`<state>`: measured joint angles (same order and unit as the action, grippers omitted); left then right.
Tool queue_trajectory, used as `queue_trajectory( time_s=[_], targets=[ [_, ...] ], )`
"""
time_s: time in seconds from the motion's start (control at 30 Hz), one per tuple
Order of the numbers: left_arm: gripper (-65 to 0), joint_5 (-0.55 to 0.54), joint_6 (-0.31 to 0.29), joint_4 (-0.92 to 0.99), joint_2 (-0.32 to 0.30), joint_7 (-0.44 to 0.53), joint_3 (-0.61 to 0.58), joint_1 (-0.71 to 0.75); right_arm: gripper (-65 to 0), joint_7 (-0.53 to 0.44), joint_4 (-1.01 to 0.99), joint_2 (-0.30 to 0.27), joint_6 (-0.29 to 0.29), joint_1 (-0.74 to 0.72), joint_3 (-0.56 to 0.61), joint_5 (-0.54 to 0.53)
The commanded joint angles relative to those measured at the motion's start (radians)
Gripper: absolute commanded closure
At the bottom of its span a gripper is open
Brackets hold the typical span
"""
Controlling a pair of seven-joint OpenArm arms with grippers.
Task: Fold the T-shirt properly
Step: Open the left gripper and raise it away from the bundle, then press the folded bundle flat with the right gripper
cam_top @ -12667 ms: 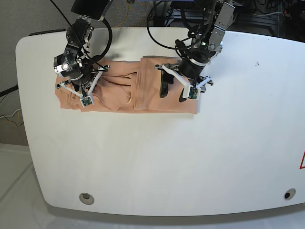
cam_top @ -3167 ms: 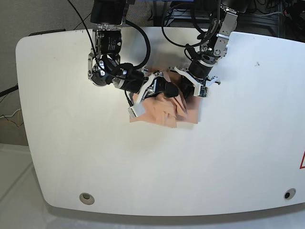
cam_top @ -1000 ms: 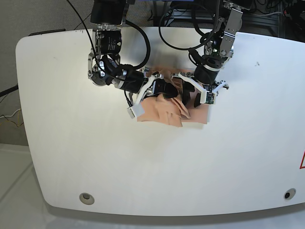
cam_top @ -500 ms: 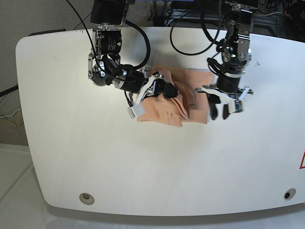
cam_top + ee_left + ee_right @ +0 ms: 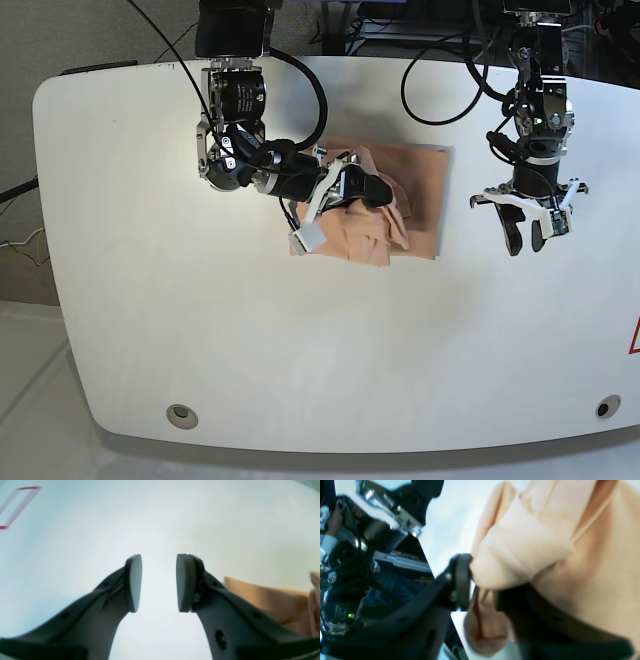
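Base view, one T-shirt, two arms

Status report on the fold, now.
Left gripper open, empty, off the cloth. Right gripper jaws around a fold of the T-shirt, which lies bunched, half folded. Nothing in the way.

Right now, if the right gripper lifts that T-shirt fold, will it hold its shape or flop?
Probably flop: the T-shirt drapes in soft rolls over the right gripper, so it looks thin and limp. It likely weighs little, and the bunched layers could slide apart or unfold on the smooth table.
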<state>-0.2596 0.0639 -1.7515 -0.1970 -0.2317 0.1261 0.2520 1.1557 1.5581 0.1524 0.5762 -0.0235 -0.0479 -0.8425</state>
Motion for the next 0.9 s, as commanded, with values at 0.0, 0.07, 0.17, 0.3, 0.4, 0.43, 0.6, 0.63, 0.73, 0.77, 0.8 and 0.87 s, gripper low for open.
queue_trajectory(
  time_s=[0.0,0.07,0.17,0.3,0.4,0.43,0.6,0.63,0.73,0.77,0.8,0.87],
  targets=[
    [-21.8,0.001,-0.006,-0.015,-0.005,0.027,0.008,-0.007,-24.1,-0.015,0.014,0.005,0.008,-0.016,0.010,-0.031],
    [-21.8,0.001,-0.006,-0.015,-0.005,0.027,0.008,-0.007,-29.5,-0.015,0.014,0.005,0.008,-0.016,0.012,-0.031],
    [-21.8,0.001,-0.006,-0.015,-0.003,0.027,0.008,-0.007,-35.3,-0.015,0.014,0.005,0.008,-0.016,0.024,-0.031],
    [-21.8,0.001,-0.006,-0.015,-0.003,0.027,0.005,-0.007,-36.8,-0.013,0.014,0.005,0.008,-0.020,0.050,-0.031],
    [-21.8,0.001,-0.006,-0.014,-0.003,0.027,0.005,-0.007,-37.0,-0.009,0.014,0.005,0.008,-0.037,0.079,-0.031],
    [-21.8,0.001,-0.006,-0.014,-0.002,0.027,0.005,-0.007,-37.0,-0.009,0.014,0.005,0.008,-0.040,0.093,-0.031],
    [-21.8,0.000,-0.006,-0.014,-0.002,0.027,0.004,-0.007,-37.2,-0.009,0.014,0.005,0.008,-0.059,0.150,-0.033],
    [-21.8,0.000,-0.006,-0.014,-0.002,0.027,0.004,-0.007,-37.2,-0.009,0.014,0.005,0.008,-0.062,0.159,-0.033],
    [-21.8,0.000,-0.006,-0.014,-0.002,0.027,0.004,-0.007,-37.2,-0.009,0.012,0.005,0.008,-0.072,0.190,-0.031],
    [-21.7,0.000,-0.006,-0.014,-0.002,0.027,0.004,-0.007,-37.2,-0.009,0.005,0.005,0.008,-0.077,0.205,-0.031],
    [-21.7,0.000,-0.006,-0.014,-0.002,0.027,0.004,-0.007,-37.2,-0.009,-0.003,0.005,0.008,-0.079,0.213,-0.031],
    [-21.7,0.000,-0.006,-0.014,-0.002,0.027,0.004,-0.007,-37.2,-0.009,-0.028,0.005,0.008,-0.092,0.230,-0.031]
  ],
)
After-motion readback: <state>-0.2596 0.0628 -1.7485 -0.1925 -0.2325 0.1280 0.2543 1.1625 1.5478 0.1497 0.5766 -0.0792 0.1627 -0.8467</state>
